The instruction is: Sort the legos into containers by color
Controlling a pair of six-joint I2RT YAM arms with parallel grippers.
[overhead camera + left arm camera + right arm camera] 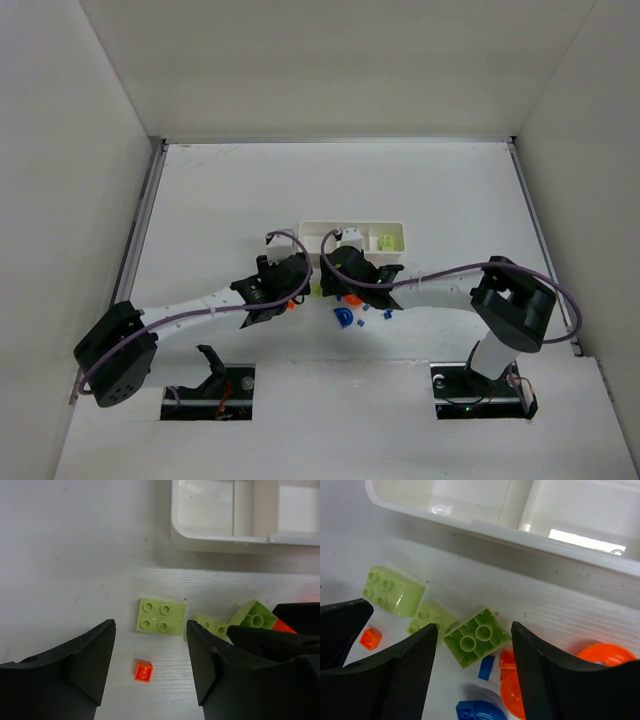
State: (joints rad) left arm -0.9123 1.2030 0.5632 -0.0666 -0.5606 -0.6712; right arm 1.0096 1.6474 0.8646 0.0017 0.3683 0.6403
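The white tray (322, 229) lies mid-table with a lime-green lego (384, 241) in its right compartment. Just in front of it, loose legos lie together. My left gripper (150, 647) is open, and a tiny orange brick (143, 671) lies on the table between its fingers, untouched. A thick green brick (160, 616) lies just beyond them. My right gripper (474, 642) is open over an upside-down green brick (476, 636), with a tiny blue brick (486, 667) and an orange rounded piece (510, 692) beside it. Both grippers (292, 292) (338, 283) hover close together.
More legos lie around: a curved green one (392, 591), another green one (431, 617), a blue rounded one (477, 712) and an orange ring (606, 655). The tray's near wall (220, 536) stands just beyond the pile. The right gripper's black body (300, 635) crowds the left gripper's right side.
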